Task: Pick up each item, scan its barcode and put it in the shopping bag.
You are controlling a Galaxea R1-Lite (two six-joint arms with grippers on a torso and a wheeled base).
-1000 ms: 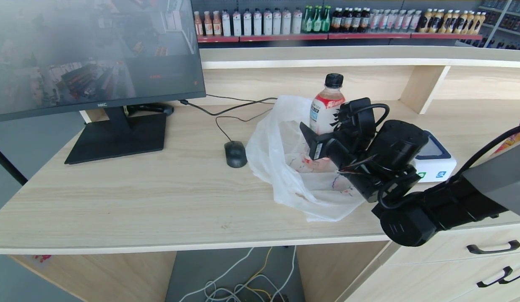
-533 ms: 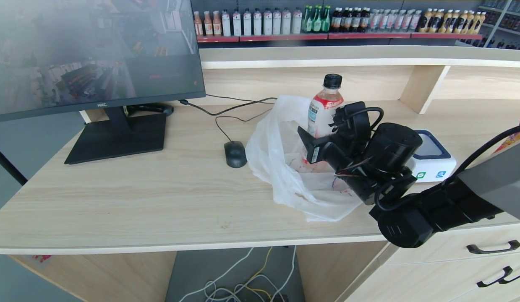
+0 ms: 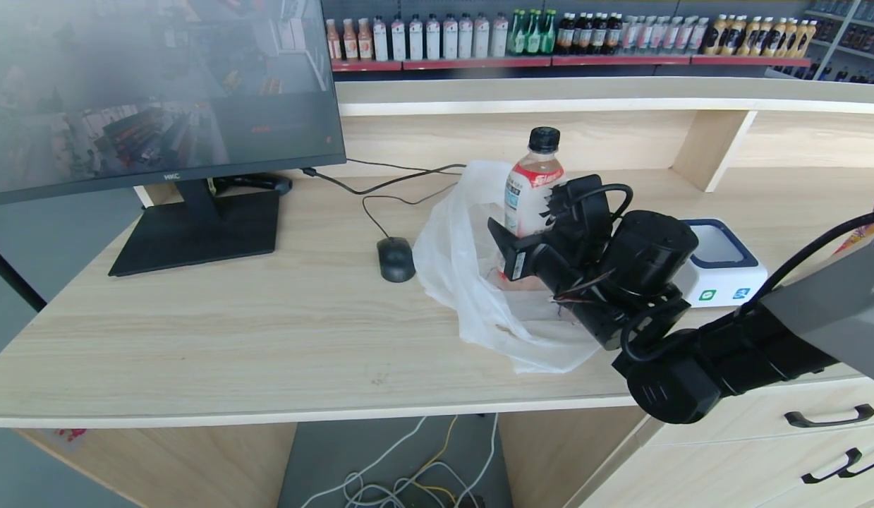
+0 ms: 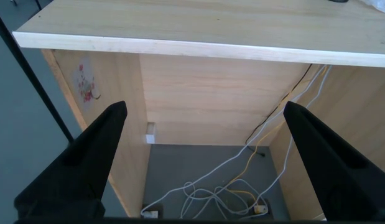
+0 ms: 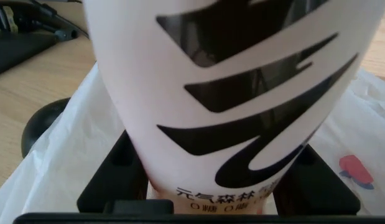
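Right gripper is pinching bottle above shopping bag.
White label is showing black strokes; left gripper is gaping.

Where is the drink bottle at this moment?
In the head view the bottle is held by the right gripper over the shopping bag, left of the white scanner.

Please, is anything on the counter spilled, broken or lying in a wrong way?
Nothing stands out. The plastic drink bottle with a black cap is closed and nearly upright in the right gripper, over the crumpled white plastic shopping bag on the light wooden counter. No liquid is spilled.
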